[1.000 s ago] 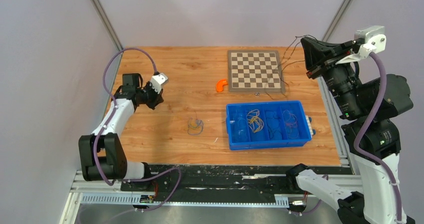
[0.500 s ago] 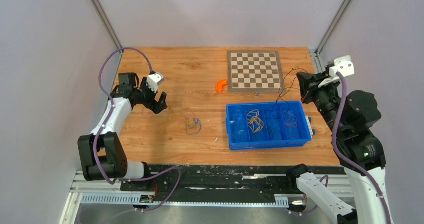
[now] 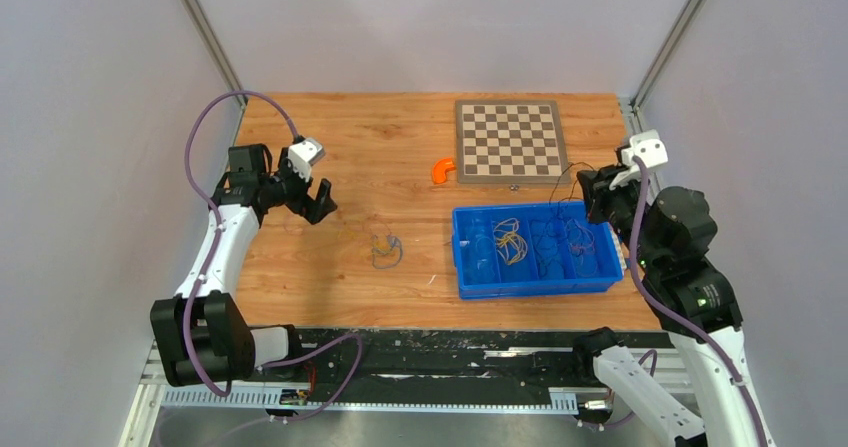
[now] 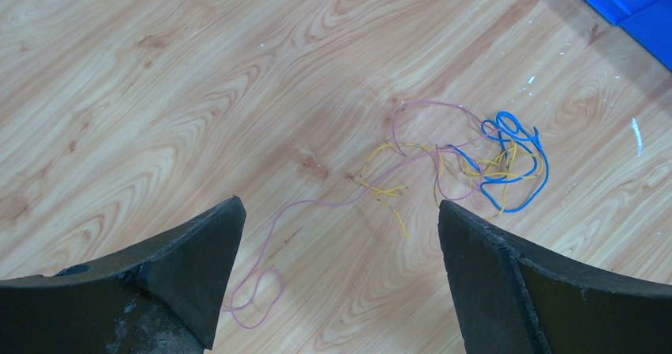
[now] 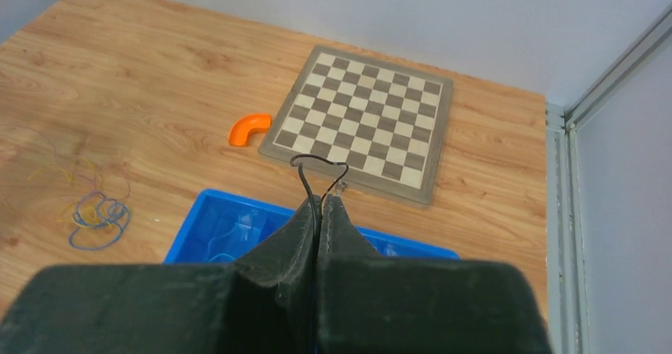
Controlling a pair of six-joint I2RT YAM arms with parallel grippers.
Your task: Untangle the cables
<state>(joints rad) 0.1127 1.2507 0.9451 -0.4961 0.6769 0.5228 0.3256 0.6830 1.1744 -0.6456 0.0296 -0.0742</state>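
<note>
A small tangle of cables (image 3: pixel 385 250) lies on the wooden table left of the blue bin. The left wrist view shows a blue cable (image 4: pixel 515 164), a yellow one (image 4: pixel 388 184) and a long pinkish strand (image 4: pixel 261 291) trailing toward my fingers. My left gripper (image 3: pixel 318 205) (image 4: pixel 339 207) hovers open just left of the tangle, holding nothing. My right gripper (image 3: pixel 588 195) (image 5: pixel 323 199) is shut on a thin black cable (image 5: pixel 317 164), whose loop pokes out past the fingertips, above the bin's right end.
The blue bin (image 3: pixel 530 285) has several compartments holding more loose cables. A chessboard (image 3: pixel 510 139) lies at the back, and an orange curved piece (image 3: pixel 442 170) sits beside its left edge. Metal frame posts stand at both back corners.
My left gripper has opened and risen slightly. My right arm has come down from high up to well above the bin, still pinching the black cable.
</note>
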